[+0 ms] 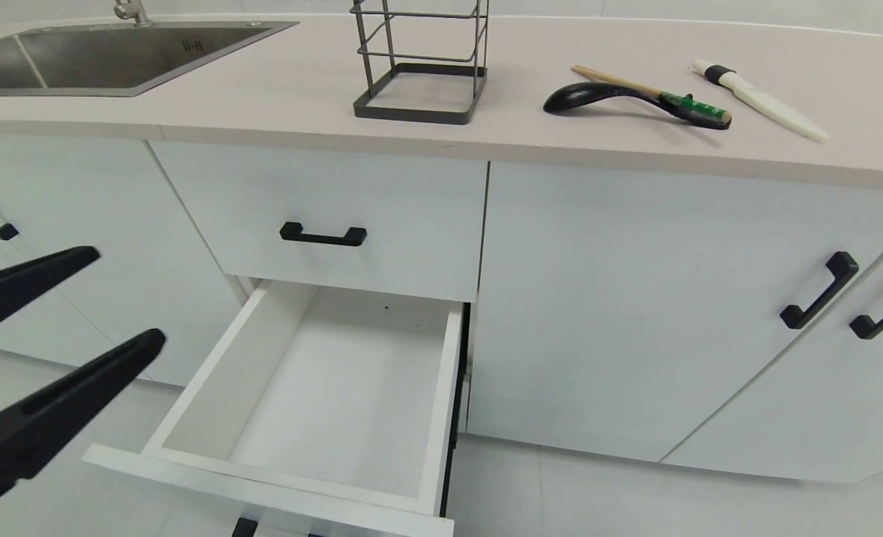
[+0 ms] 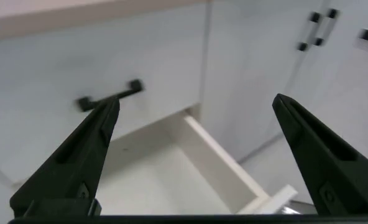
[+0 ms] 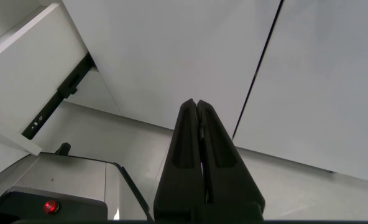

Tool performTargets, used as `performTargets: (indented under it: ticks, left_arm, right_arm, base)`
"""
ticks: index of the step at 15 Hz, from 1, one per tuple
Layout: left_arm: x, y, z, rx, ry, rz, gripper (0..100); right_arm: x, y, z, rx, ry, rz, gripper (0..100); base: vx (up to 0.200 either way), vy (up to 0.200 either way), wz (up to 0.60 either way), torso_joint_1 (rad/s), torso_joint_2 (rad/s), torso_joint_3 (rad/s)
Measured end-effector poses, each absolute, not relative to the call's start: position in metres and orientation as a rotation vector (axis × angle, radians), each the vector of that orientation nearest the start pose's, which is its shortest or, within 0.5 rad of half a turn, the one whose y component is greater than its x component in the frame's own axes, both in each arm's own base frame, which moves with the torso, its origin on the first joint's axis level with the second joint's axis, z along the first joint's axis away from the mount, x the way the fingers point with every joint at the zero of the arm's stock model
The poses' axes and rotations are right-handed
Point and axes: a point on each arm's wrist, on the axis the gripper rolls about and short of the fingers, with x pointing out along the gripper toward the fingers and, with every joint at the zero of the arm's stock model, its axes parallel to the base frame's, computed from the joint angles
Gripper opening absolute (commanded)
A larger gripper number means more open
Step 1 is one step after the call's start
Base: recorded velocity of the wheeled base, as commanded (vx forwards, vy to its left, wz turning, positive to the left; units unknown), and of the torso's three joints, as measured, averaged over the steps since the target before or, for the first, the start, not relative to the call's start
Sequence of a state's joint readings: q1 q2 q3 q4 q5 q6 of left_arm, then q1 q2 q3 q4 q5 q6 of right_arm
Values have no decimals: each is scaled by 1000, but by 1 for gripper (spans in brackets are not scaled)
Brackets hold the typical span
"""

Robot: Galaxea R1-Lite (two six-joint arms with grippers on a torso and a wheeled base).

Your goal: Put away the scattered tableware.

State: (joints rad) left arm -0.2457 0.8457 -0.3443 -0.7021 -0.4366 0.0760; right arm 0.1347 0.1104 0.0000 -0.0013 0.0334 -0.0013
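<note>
Bright, even, diffuse indoor light, apparently from overhead. Pale beige counter (image 1: pixel 262 97) evenly lit, no glare. Black plastic ladle (image 1: pixel 598 95) and white-handled brush (image 1: pixel 762 101) cast only short, soft shadows right beside them. Brushed steel sink (image 1: pixel 113 56) has a dull sheen, no hot spots. Open white drawer (image 1: pixel 322 403): floor well lit, thin band of shade under the drawer front above. Head view is wide-angle: counter edge bows, white cabinet doors (image 1: pixel 635 313) lean outward at the right. Left gripper (image 1: pixel 127 297) reads near-black, little surface detail. Small red indicator light (image 3: pixel 49 206) glows in the right wrist view.

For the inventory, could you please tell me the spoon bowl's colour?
The spoon's bowl is black, best seen in the head view.
</note>
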Motion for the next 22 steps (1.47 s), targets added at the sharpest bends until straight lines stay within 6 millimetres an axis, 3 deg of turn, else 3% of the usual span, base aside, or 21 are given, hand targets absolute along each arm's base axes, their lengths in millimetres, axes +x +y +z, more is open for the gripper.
performTargets:
  ticks: [3,9,15,22]
  left_arm:
    - [43,-15,198,100,-263,-536,100]
    - [-14,-9,92,2,50,-407,100]
    - [-22,-1,76,23,4,-34,100]
    - [-23,-1,76,11,-4,-63,100]
  right_arm:
    - [-14,-1,78,-7,109,168,0]
    - [-14,-1,78,-7,109,168,0]
    - [-14,-1,78,-7,109,168,0]
    - [-14,-1,78,-7,109,168,0]
  base:
    - [0,0,0,0,0,0]
    - [0,0,0,0,0,0]
    - [0,0,0,0,0,0]
    - [0,-29,0,0,0,0]
